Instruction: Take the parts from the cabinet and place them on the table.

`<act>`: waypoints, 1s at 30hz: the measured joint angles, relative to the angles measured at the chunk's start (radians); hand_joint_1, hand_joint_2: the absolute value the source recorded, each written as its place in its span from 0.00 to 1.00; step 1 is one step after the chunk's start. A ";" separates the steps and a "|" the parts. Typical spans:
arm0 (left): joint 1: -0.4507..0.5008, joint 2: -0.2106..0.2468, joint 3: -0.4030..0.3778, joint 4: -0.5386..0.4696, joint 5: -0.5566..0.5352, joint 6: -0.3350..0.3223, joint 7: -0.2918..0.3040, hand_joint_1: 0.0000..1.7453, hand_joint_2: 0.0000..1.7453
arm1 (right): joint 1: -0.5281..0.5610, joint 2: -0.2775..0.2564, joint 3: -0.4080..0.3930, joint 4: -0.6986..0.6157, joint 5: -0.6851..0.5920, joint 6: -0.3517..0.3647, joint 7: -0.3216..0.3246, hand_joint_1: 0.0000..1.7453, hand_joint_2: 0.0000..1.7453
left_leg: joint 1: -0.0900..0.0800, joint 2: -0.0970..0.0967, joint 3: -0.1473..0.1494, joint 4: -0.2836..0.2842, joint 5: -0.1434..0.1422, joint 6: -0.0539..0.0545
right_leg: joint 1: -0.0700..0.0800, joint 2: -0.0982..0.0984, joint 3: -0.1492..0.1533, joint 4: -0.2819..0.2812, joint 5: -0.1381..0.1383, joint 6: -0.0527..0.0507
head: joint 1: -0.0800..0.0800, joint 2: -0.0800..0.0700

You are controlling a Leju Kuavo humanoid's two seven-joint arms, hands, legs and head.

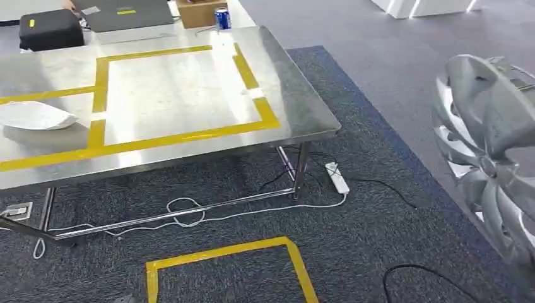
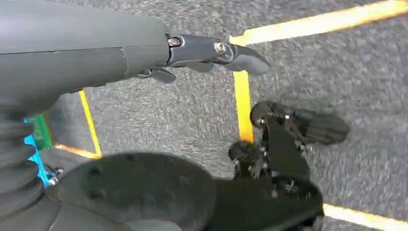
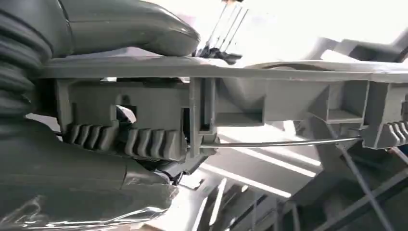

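Our right robot hand [image 3: 120, 72] grips the rim of the silver wheel cover [image 1: 489, 151], held upright off to the right of the steel desk [image 1: 303, 101]. Our left robot hand [image 2: 211, 53] hangs over the carpet, fingers spread, holding nothing.

Left hand [image 2: 192, 57] hanging low over the carpet, thumb and dark fingers [image 2: 243, 57] slightly apart with nothing between them, right hand [image 3: 110, 96] raised at the robot's right side, thick grey thumb pressed on the rim of a silver wheel cover [image 1: 489, 158], gripping it
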 joint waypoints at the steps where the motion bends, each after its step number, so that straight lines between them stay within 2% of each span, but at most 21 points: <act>1: -0.003 0.002 0.000 0.000 0.000 0.000 0.000 0.00 1.00 | 0.001 -0.002 0.000 0.000 -0.003 0.000 0.000 1.00 1.00 | 0.002 -0.012 -0.001 0.000 0.001 0.004 | -0.001 0.029 -0.033 0.068 -0.036 0.002 | 0.005 0.000; 3: -0.005 0.002 0.000 0.000 0.000 -0.001 0.000 0.00 1.00 | 0.000 -0.003 0.002 0.000 -0.003 0.000 -0.001 1.00 1.00 | 0.001 -0.039 -0.001 0.000 0.000 0.007 | -0.001 0.044 -0.117 0.235 -0.105 0.007 | 0.007 0.000; 4: -0.005 0.002 0.000 0.000 0.000 -0.002 0.000 0.00 1.00 | 0.002 -0.004 0.003 0.001 -0.003 0.000 0.000 1.00 1.00 | 0.001 -0.054 -0.001 0.000 0.000 0.007 | -0.001 0.045 -0.142 0.277 -0.111 0.008 | 0.006 0.000; 5: -0.004 0.001 0.000 0.000 0.000 -0.002 0.000 0.00 1.00 | 0.002 -0.004 0.003 0.001 -0.003 0.000 0.000 1.00 1.00 | 0.002 -0.071 0.000 0.001 0.000 0.006 | -0.001 0.045 -0.141 0.263 -0.087 0.009 | 0.006 0.000; 7: -0.002 0.001 0.000 0.000 0.000 -0.002 0.000 0.00 1.00 | 0.001 -0.004 0.003 0.001 -0.003 0.000 0.000 1.00 1.00 | 0.006 -0.101 0.004 0.002 0.001 0.001 | -0.005 0.054 -0.081 0.125 0.001 0.009 | 0.006 0.000; 8: -0.002 0.001 0.000 0.000 0.000 -0.002 0.000 0.00 1.00 | 0.000 -0.004 0.003 0.001 -0.003 0.000 0.000 1.00 1.00 | 0.009 -0.115 0.005 0.006 0.000 -0.004 | -0.011 0.078 -0.038 0.036 0.044 0.012 | 0.006 0.000; 9: -0.003 0.003 0.000 0.000 0.000 -0.002 0.000 0.00 1.00 | -0.001 -0.004 0.003 0.002 -0.003 0.000 0.000 1.00 1.00 | 0.007 -0.129 0.001 0.009 -0.001 -0.013 | -0.020 0.136 -0.013 -0.017 0.040 0.015 | 0.008 0.000; 10: -0.006 0.005 0.000 0.000 0.000 -0.002 -0.001 0.00 1.00 | 0.001 -0.004 0.004 0.002 -0.003 0.000 -0.001 1.00 1.00 | 0.005 -0.143 -0.008 0.020 -0.002 -0.018 | -0.020 0.138 -0.005 -0.031 0.037 0.002 | 0.007 0.000; 13: 0.004 0.005 0.000 0.000 0.000 -0.002 -0.002 0.00 1.00 | -0.001 -0.004 0.004 0.002 -0.004 -0.001 0.000 1.00 1.00 | 0.011 -0.171 -0.020 0.008 0.012 -0.037 | -0.012 0.106 -0.010 -0.025 0.041 -0.019 | 0.006 0.000; 14: 0.006 0.011 0.001 0.000 0.000 -0.001 -0.002 0.00 1.00 | -0.002 -0.004 0.004 0.002 -0.004 -0.001 0.000 1.00 1.00 | 0.012 -0.171 -0.021 0.011 0.009 -0.039 | -0.019 0.091 -0.008 -0.030 0.045 -0.027 | 0.007 0.000; 15: 0.007 0.006 0.001 0.000 0.000 -0.001 -0.002 0.00 1.00 | -0.004 -0.004 0.003 0.002 -0.005 -0.002 0.000 1.00 1.00 | 0.003 -0.109 -0.030 0.033 -0.011 -0.044 | -0.018 0.081 -0.007 -0.030 0.045 -0.035 | 0.001 0.000; 16: 0.004 0.006 0.001 0.000 0.000 -0.001 -0.002 0.00 1.00 | -0.002 -0.004 0.003 0.001 -0.006 -0.002 -0.002 1.00 1.00 | 0.004 -0.068 -0.059 0.090 -0.048 -0.049 | -0.016 0.068 -0.007 -0.030 0.044 -0.040 | -0.009 0.000; 18: -0.003 0.005 0.001 0.000 0.000 -0.002 -0.003 0.00 1.00 | 0.000 -0.004 0.003 0.001 -0.006 -0.002 -0.002 1.00 1.00 | 0.005 -0.038 -0.143 0.262 -0.127 -0.053 | -0.012 0.036 -0.009 -0.030 0.042 -0.043 | -0.010 0.000; 19: -0.003 0.005 0.001 0.000 0.000 -0.002 -0.003 0.00 1.00 | 0.000 -0.004 0.003 0.002 -0.005 0.000 -0.002 1.00 1.00 | 0.006 -0.036 -0.173 0.322 -0.142 -0.053 | -0.011 0.021 -0.009 -0.030 0.041 -0.044 | -0.011 0.000; 20: -0.002 0.005 0.001 0.000 0.000 -0.002 -0.003 0.00 1.00 | 0.000 -0.004 0.004 0.002 -0.005 0.001 -0.002 1.00 1.00 | 0.005 -0.036 -0.176 0.328 -0.132 -0.053 | -0.010 0.008 -0.008 -0.030 0.040 -0.045 | -0.010 0.000; 22: 0.000 0.006 0.001 0.000 -0.001 -0.002 -0.003 0.00 1.00 | -0.002 -0.004 0.004 0.002 -0.005 0.002 -0.002 1.00 1.00 | 0.005 -0.034 -0.126 0.233 -0.065 -0.047 | -0.008 -0.016 -0.004 -0.030 0.037 -0.043 | -0.011 0.000; 23: 0.000 0.006 0.001 0.000 -0.001 -0.002 -0.003 0.00 1.00 | -0.004 -0.004 0.004 0.002 -0.005 0.002 -0.002 1.00 1.00 | 0.002 -0.012 -0.074 0.141 -0.021 -0.040 | -0.007 -0.029 0.000 -0.030 0.034 -0.040 | -0.011 0.000; 24: -0.001 0.007 0.001 0.000 -0.001 -0.002 -0.003 0.00 1.00 | -0.005 -0.004 0.004 0.002 -0.005 0.002 -0.001 1.00 1.00 | -0.006 0.058 -0.025 0.059 0.005 -0.031 | -0.003 -0.038 0.006 -0.030 0.031 -0.035 | -0.012 0.000; 25: -0.006 0.007 0.001 0.000 -0.001 -0.002 -0.003 0.00 1.00 | -0.004 -0.004 0.003 0.002 -0.006 0.002 -0.001 1.00 1.00 | -0.016 0.079 -0.009 0.019 -0.011 -0.031 | 0.005 -0.048 0.005 -0.024 0.024 -0.028 | -0.015 0.000; 29: -0.005 0.005 0.001 0.000 -0.001 -0.002 -0.003 0.00 1.00 | -0.012 -0.004 0.004 0.003 -0.006 0.005 0.000 1.00 1.00 | -0.010 0.022 -0.011 0.013 -0.005 -0.008 | 0.008 -0.099 0.025 -0.038 0.016 -0.008 | -0.012 0.000; 30: -0.002 0.003 0.001 0.000 -0.001 -0.003 -0.002 0.00 1.00 | -0.014 -0.004 0.004 0.004 -0.006 0.003 0.001 1.00 1.00 | -0.004 0.010 -0.008 0.010 -0.003 -0.004 | 0.004 -0.049 0.022 -0.022 0.002 -0.001 | -0.004 0.000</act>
